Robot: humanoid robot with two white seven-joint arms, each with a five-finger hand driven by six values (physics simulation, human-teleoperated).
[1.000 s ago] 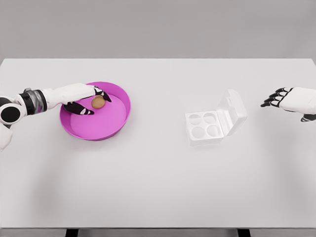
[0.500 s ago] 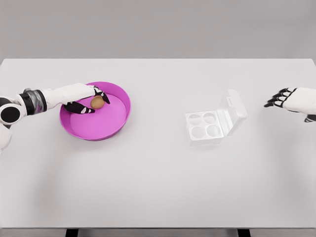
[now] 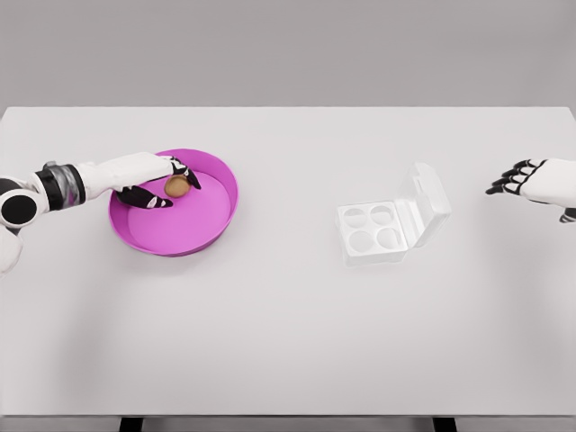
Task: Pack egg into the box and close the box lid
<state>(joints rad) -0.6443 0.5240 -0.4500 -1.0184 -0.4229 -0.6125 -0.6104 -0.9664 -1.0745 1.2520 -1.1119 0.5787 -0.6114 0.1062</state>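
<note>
Head view: brown egg (image 3: 177,186) inside the pink bowl (image 3: 209,227) at left, pinched by the left hand (image 3: 153,181), barely shifted over the last second, so likely grasp settling, not yet lifted. Clear four-cup egg box (image 3: 371,229) well apart to the right, lid up. Right hand (image 3: 535,180) retreated toward the right edge, fingers loosely curled, holding nothing. No readable writing anywhere.

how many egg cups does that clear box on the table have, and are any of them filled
4, in a two-by-two block in the tray of the open box: two toward the far edge, two nearer. All four are empty. The only egg is in the pink bowl, at the left robot hand.
</note>
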